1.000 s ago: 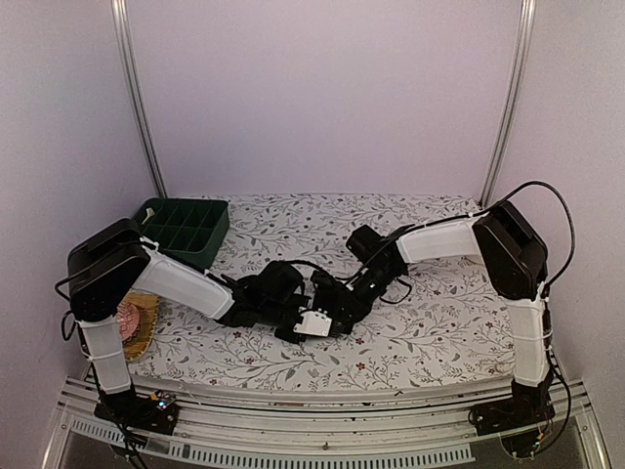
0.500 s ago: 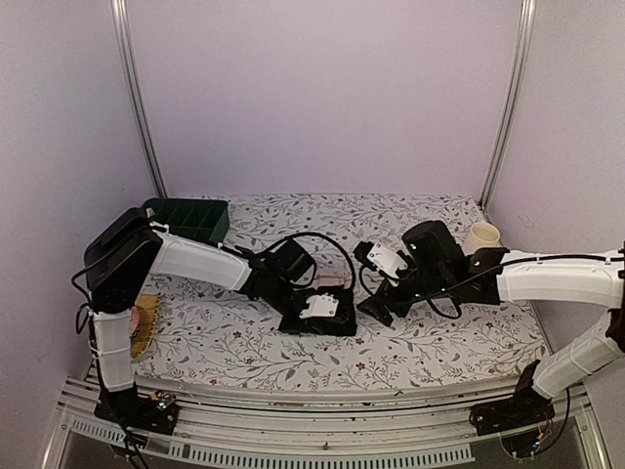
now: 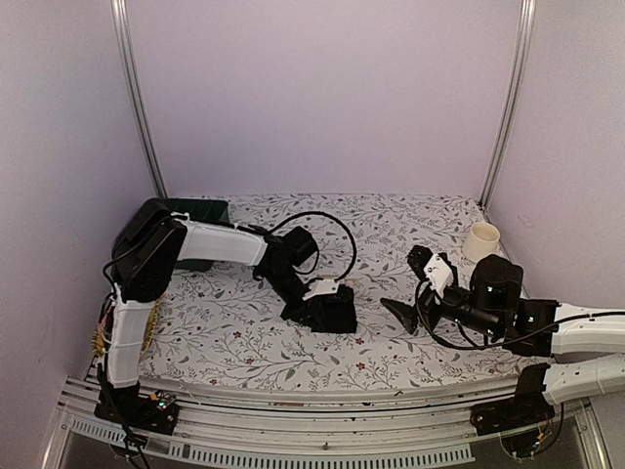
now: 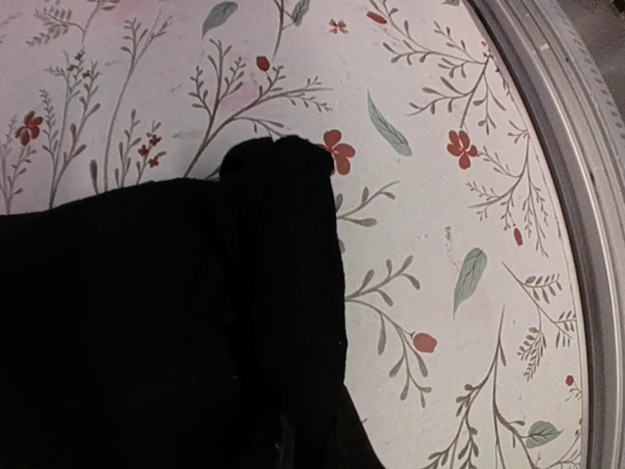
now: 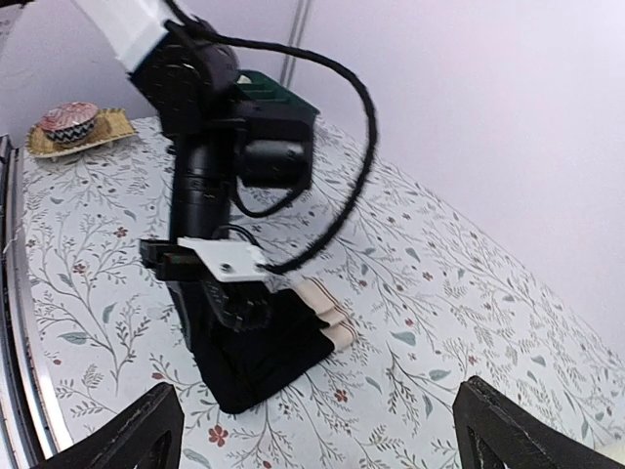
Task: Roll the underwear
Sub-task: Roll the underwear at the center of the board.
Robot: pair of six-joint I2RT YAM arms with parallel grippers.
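Looking down from the top view, you have the left gripper (image 3: 314,293) lowered near the middle of the floral table (image 3: 244,342), its jaws closed on the black underwear (image 3: 332,315). From the right wrist view, that fabric (image 5: 259,362) lies flat on the cloth under the gripper. In the left wrist view the same garment (image 4: 146,322) fills the lower left of the frame, with one folded corner poking up toward the centre; the fingers themselves do not show there.

A cream-beige underwear piece (image 5: 327,311) lies rolled, at the back edge of the black one.

Your right gripper (image 5: 317,420) hangs to the right of the garments, well apart from them, with its jaws spread wide and nothing between them. Its two dark fingertips (image 5: 146,430) sit at the bottom corners of the wrist frame.

At the upper left, the dark green tray (image 3: 200,210) is partly hidden behind the left arm. A cream cup (image 3: 480,240) stands at the right, near the back. A patterned bowl (image 5: 68,122) rests on a yellow plate at the far left.
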